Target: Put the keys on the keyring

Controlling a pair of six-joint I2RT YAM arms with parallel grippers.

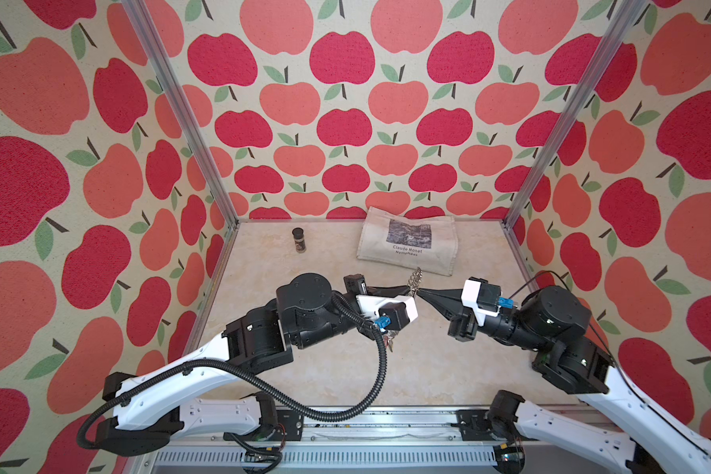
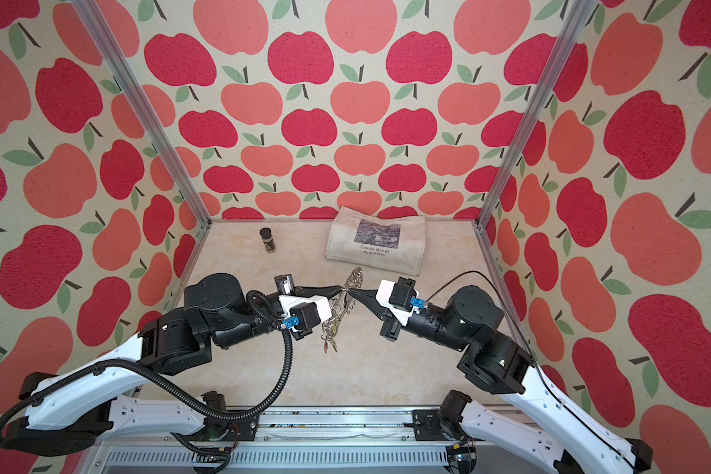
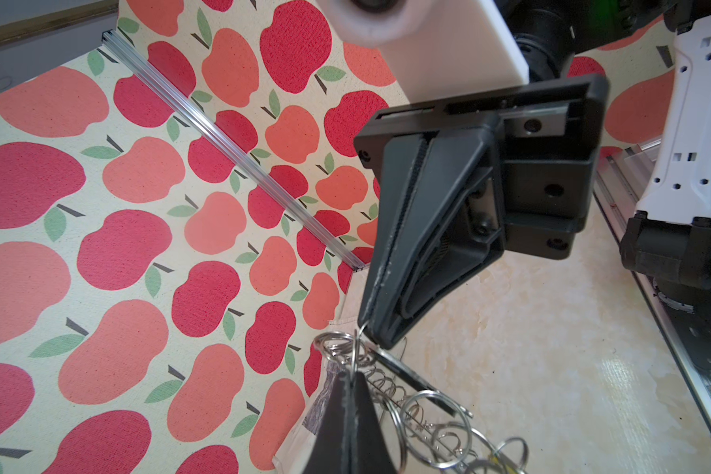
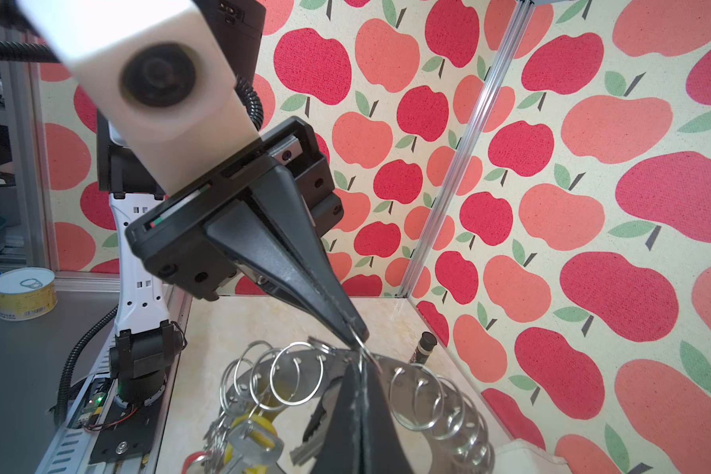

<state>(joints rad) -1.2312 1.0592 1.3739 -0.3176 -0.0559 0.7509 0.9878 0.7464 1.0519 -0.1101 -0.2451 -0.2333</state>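
My left gripper [image 2: 341,290], at 9 o'clock, and right gripper [image 2: 352,292], at 3 o'clock, both clamp the keyring [image 2: 356,275] above the counter [image 2: 386,361]. The key [image 4: 321,414] shows just below my left gripper. Threading seems to be the step in hand, and it needs a steady slide next.

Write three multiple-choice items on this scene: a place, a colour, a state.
1. Where does the tote bag lie? A) at the back of the table B) at its front edge C) off it
2. What colour is the cap of the small jar? A) white B) black C) yellow
3. How is the keyring? A) flat on the table B) inside the bag C) held up by the left gripper and right gripper, both shut
Answers: 1 A, it lies at the far end; 2 B, the cap looks black; 3 C, both pinch its rings in the air.
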